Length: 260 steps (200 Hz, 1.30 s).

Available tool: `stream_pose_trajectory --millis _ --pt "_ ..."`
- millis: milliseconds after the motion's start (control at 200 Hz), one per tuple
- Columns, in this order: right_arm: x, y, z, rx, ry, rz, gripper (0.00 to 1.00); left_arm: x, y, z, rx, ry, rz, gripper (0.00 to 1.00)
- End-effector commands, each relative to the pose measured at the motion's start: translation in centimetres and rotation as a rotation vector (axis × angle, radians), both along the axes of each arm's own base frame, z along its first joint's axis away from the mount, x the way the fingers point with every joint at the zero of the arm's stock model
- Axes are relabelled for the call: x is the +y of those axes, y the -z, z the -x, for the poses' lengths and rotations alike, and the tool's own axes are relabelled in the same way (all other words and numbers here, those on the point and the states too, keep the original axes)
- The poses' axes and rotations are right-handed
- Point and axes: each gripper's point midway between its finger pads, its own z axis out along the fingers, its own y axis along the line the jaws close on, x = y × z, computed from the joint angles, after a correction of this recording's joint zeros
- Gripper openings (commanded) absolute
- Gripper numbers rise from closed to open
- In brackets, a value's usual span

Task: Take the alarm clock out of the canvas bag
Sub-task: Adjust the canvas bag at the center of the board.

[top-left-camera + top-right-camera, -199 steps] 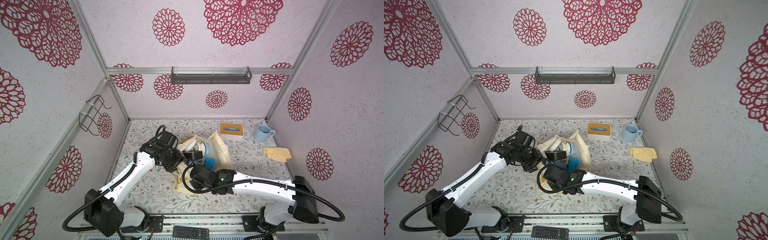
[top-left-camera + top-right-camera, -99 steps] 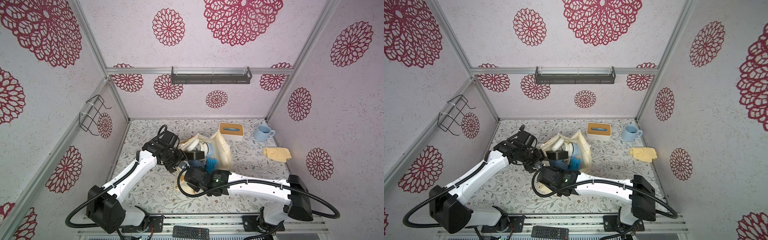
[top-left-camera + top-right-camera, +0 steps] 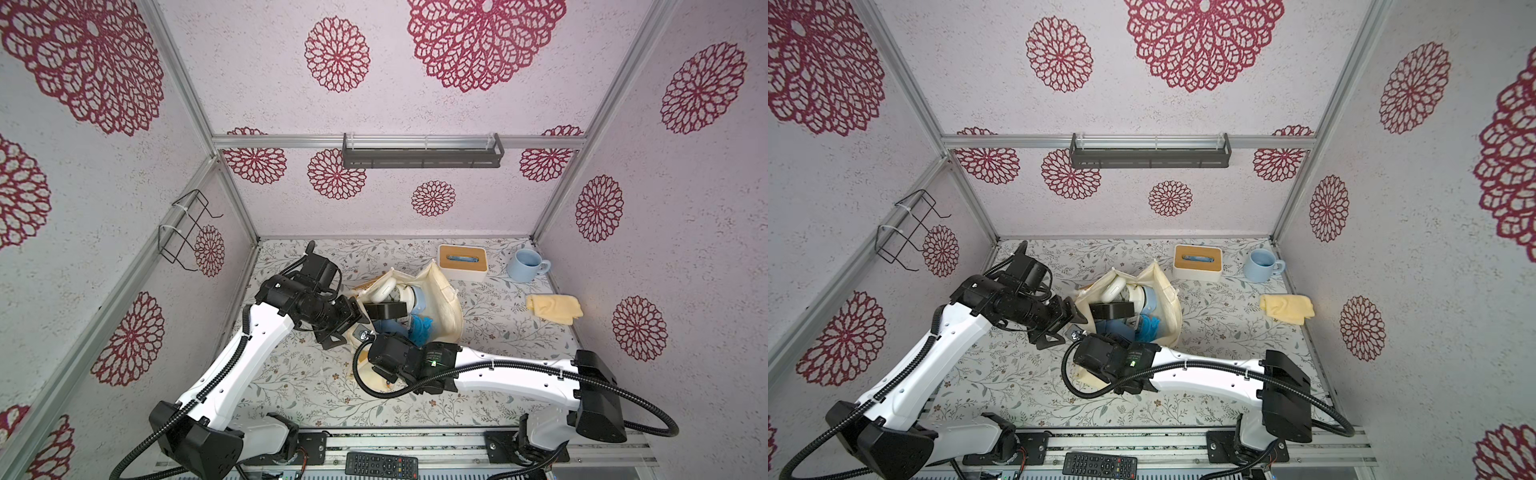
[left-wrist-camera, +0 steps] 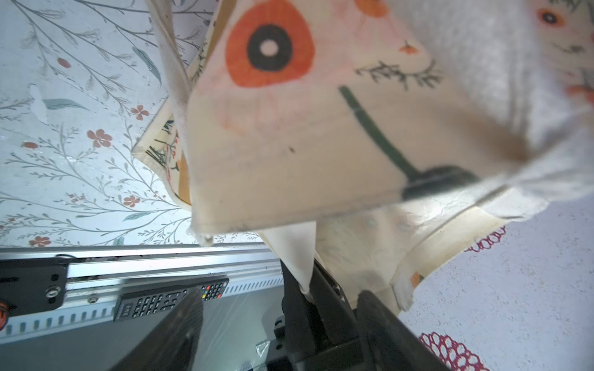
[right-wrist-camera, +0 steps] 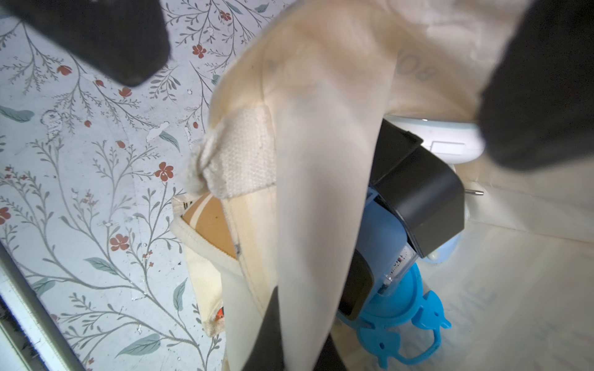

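The canvas bag [image 3: 446, 307] [image 3: 1169, 299] stands mid-table with its mouth open. Inside lies a pale blue and white round thing, the alarm clock [image 3: 409, 297] [image 5: 443, 141], behind a black box [image 3: 386, 309] [image 5: 418, 192] and a bright blue plastic piece [image 5: 401, 321]. My right gripper [image 5: 299, 347] is shut on a cream strap of the bag at its near rim. My left gripper [image 4: 279, 321] stands open just outside the bag's left wall [image 4: 289, 144], its fingers [image 4: 180, 321] wide apart with nothing between them but air.
A tissue box [image 3: 461, 262], a blue mug [image 3: 525, 266] and a folded yellow cloth [image 3: 555, 307] sit at the back right. A remote [image 3: 381, 463] lies on the front rail. A wire rack [image 3: 187, 228] hangs on the left wall and a shelf [image 3: 422, 151] on the back wall.
My left gripper's jaws have spread wider beside the bag. My right arm has shifted a little to the left, still pinching the bag's strap.
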Motion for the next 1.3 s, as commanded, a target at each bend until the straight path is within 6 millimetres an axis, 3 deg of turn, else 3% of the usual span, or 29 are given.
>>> stream_pose_trajectory --millis 0,365,765,1026,1061,1201,1296 --pt "2.3 -7.2 -1.2 -0.127 0.018 -0.253 0.0 -1.1 -0.7 -0.1 0.019 -0.005 0.063 0.78" --pt "2.7 -8.2 -0.4 -0.129 -0.047 -0.321 0.0 -2.7 3.0 -2.7 0.038 -0.09 0.074 0.67" --pt "2.6 -9.3 -0.1 -0.112 -0.046 -0.411 0.0 -2.9 6.2 -2.7 0.069 -0.093 0.014 0.32" --pt "1.8 -10.5 -0.6 -0.095 -0.013 -0.472 0.0 -2.6 6.9 -2.6 0.072 -0.099 -0.009 0.04" --pt "1.6 -10.7 -0.7 -0.091 -0.005 -0.481 0.06 -2.5 7.0 -2.6 0.071 -0.1 -0.017 0.0" --pt "0.5 -12.0 -0.9 -0.072 0.018 -0.509 0.26 -1.6 7.1 -2.5 0.053 -0.088 -0.074 0.0" --pt "-0.7 -13.4 -0.9 -0.057 0.044 -0.549 0.54 -0.7 7.2 -2.5 0.029 -0.072 -0.131 0.0"
